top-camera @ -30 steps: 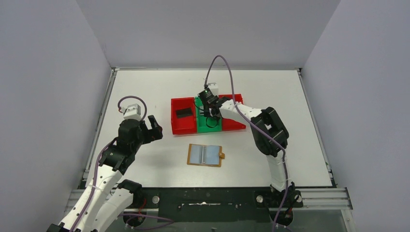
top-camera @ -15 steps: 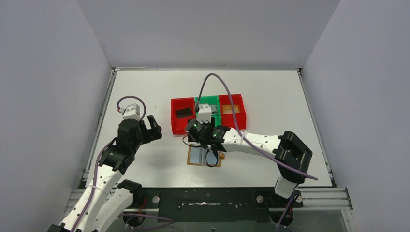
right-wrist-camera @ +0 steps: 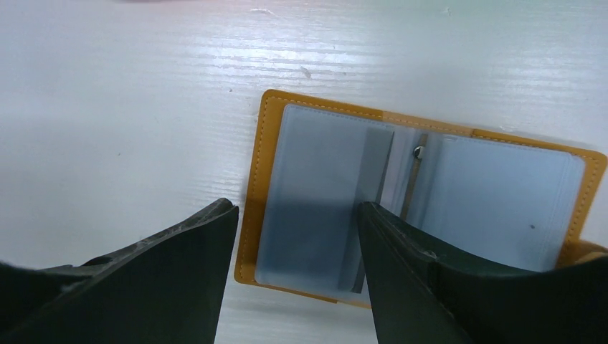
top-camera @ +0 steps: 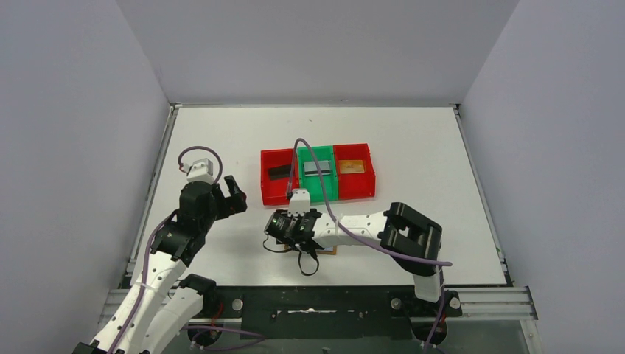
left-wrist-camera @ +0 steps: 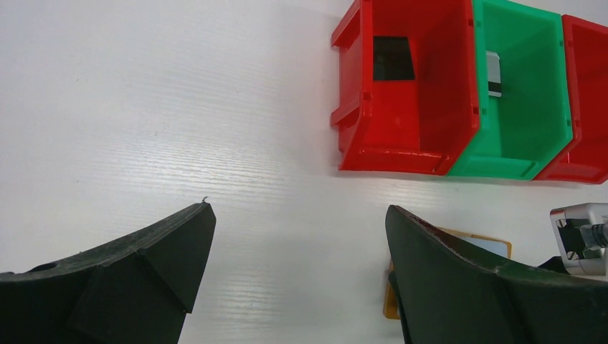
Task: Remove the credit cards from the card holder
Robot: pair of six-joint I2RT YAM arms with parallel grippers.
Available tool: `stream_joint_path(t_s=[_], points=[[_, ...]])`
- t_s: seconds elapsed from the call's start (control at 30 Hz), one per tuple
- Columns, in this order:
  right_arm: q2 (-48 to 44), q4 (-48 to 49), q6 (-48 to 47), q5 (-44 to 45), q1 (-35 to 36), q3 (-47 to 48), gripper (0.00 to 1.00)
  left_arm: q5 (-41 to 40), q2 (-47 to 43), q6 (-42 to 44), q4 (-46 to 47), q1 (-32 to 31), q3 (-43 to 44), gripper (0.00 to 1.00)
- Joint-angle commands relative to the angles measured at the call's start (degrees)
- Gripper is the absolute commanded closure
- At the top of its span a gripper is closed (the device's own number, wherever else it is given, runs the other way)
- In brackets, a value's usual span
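The card holder [right-wrist-camera: 430, 193] lies open on the table, with an orange-tan rim and two pale blue-grey panels. My right gripper [right-wrist-camera: 297, 215] is open and empty just above it, its fingers straddling the left panel. A darker grey patch shows in that panel; I cannot tell whether it is a card or shadow. In the top view the right gripper [top-camera: 290, 234] hides most of the holder [top-camera: 331, 251]. My left gripper [top-camera: 237, 195] is open and empty to the holder's left; in its wrist view [left-wrist-camera: 299, 211] the holder's corner [left-wrist-camera: 391, 304] shows.
Three joined bins stand behind the holder. The left red bin [top-camera: 274, 193] holds a dark card [top-camera: 279, 172]. The green bin [top-camera: 319, 193] holds a grey card [top-camera: 318, 167]. The right red bin [top-camera: 355, 190] holds a tan card [top-camera: 352, 167].
My right arm has swung from over the green bin back toward me and is now over the holder's left panel. The grey card in the green bin has come into sight. The left arm has not moved.
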Motion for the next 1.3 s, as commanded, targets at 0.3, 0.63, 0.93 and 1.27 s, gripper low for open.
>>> stream_joint_path(t_s=[0.3,0.63,0.93,1.27], points=[[0.2,-6.11,4.74,4.34,1.09,3.13,0.41,0.54,-0.16,0.35,2.68,0.55,0.38,0.08],[3.0,-6.79,4.39,1.88,0.99,3.72,0.51,0.92,0.12,0.44,2.77,0.64,0.33,0.08],[-2.29,2.41,2.32,0.18,0.48,-2.03,0.65,0.95,0.3,0.44,2.77,0.72,0.31,0.08],[-8.68,10.63,1.72,-1.69,-0.82,-7.87,0.79,1.48,0.56,0.53,3.01,0.77,0.13,0.08]])
